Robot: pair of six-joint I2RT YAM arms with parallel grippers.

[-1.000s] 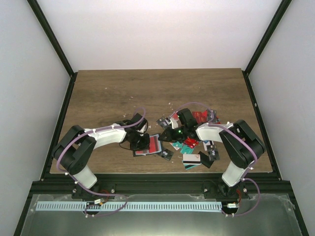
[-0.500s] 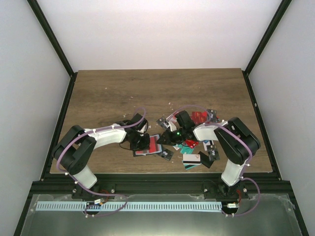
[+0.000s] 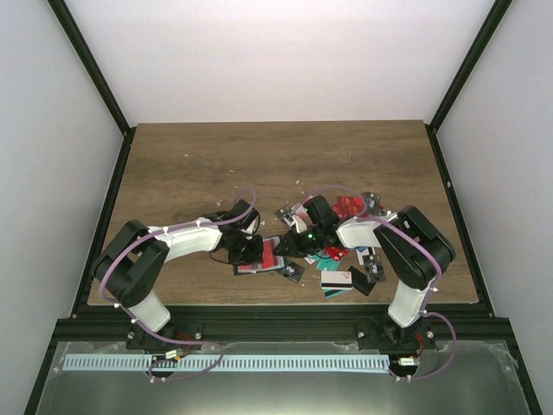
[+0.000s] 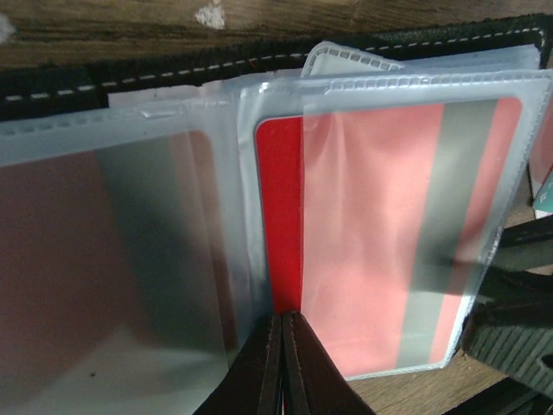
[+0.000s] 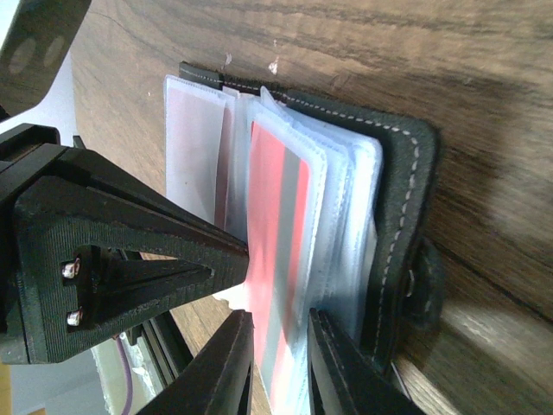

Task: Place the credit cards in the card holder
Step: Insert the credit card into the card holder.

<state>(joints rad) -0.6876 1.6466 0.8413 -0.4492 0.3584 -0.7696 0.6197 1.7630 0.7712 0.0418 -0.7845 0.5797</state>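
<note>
I'm at the seating step of one card. The card holder (image 3: 268,254) lies open on the surface (image 3: 216,164) between the two arms, its clear sleeves fanned upward. A red card (image 4: 281,216) with a grey stripe sits almost fully inside one sleeve (image 4: 389,91), with only a strip of bare red showing at the sleeve's mouth.

My left gripper (image 4: 282,363) is shut, with its tips pressed together and resting on the sleeves near the fold. I see nothing pinched between them, so I read it as pinning the holder flat.

My right gripper (image 5: 281,359) stands at a narrow gap astride the outer edge of the sleeve stack, with the red card's end between the fingers. I cannot tell whether the pads are squeezing or merely flanking it.

The rest of the credit cards (image 3: 339,278) lie scattered on the surface just beside the holder, on my right arm's side, so most of the task is not yet done.

Next I should make sure the red card is all the way in, then draw the right gripper clear without dragging the sleeve or the card back out. After that comes picking a flat loose card, which means getting a finger under a thin edge. The left gripper should hold its press, since the limp sleeves could flip shut or the holder could slide.
</note>
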